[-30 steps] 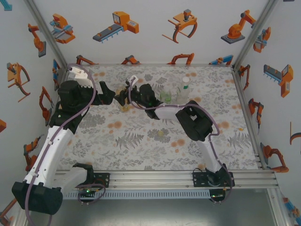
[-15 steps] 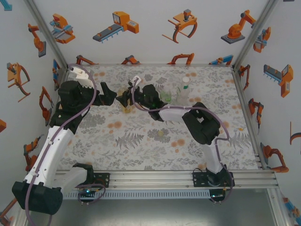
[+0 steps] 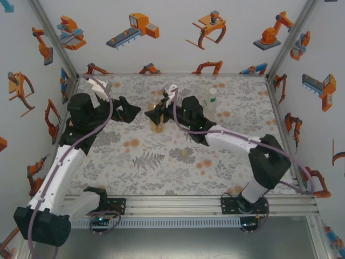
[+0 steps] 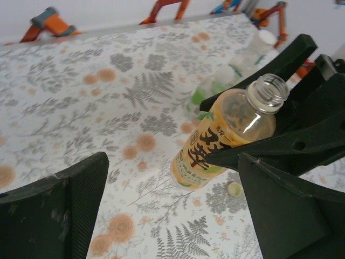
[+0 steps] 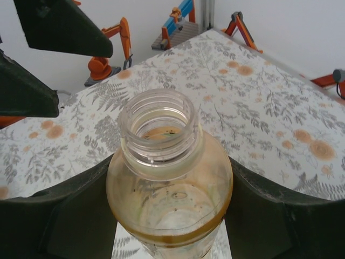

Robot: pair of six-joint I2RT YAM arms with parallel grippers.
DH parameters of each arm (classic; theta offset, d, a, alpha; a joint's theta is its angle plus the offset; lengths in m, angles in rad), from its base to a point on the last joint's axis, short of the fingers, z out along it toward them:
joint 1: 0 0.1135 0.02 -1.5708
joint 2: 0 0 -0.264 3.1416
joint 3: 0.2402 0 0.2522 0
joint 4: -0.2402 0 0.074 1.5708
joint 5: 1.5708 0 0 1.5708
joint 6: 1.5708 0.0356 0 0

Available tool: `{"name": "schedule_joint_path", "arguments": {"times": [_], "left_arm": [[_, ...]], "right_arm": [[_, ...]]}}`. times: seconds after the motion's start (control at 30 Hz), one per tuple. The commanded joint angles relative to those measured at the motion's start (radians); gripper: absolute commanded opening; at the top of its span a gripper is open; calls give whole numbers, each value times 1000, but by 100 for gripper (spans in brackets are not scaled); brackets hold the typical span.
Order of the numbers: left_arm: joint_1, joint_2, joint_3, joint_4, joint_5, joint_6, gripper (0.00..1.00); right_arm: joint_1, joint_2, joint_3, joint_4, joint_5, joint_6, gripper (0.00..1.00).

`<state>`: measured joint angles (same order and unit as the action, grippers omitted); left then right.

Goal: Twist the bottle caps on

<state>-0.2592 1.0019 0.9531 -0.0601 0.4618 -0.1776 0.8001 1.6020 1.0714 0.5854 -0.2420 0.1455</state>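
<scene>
Looking down from above, we see the left gripper at the left of the flower-patterned worktop, its jaws spread wide and released, holding nothing. It points right, toward a clear bottle with an orange-yellow label just beyond its fingertips. The bottle's threaded neck is open, with no cap on it, and in the left wrist view it leans to the right. The right gripper is grasping this bottle, one black finger pressed against each side of its body. The base is lifted clear of the worktop. A small pale yellow-green cap lies loose on the worktop. Further right, near the back edge, stands a second bottle wearing a white cap.
</scene>
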Motion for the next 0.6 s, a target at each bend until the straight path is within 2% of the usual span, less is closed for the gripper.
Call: {"name": "schedule_joint_path", "arguments": {"times": [0.0, 0.13, 0.23, 0.4, 0.57], "left_arm": [[-34, 6, 19, 79, 157, 21, 98], [-98, 13, 40, 85, 235, 45, 98], [-141, 8, 13, 154, 278, 37, 98], [-197, -6, -33, 233, 279, 18, 98], [-228, -30, -105, 385, 309, -19, 98]], "right_arm": [[4, -91, -21, -151, 25, 10, 45], [4, -191, -47, -253, 50, 20, 45], [4, -258, -50, -330, 60, 35, 45], [4, -361, -21, -471, 85, 67, 44], [3, -446, -4, -562, 98, 98, 43]]}}
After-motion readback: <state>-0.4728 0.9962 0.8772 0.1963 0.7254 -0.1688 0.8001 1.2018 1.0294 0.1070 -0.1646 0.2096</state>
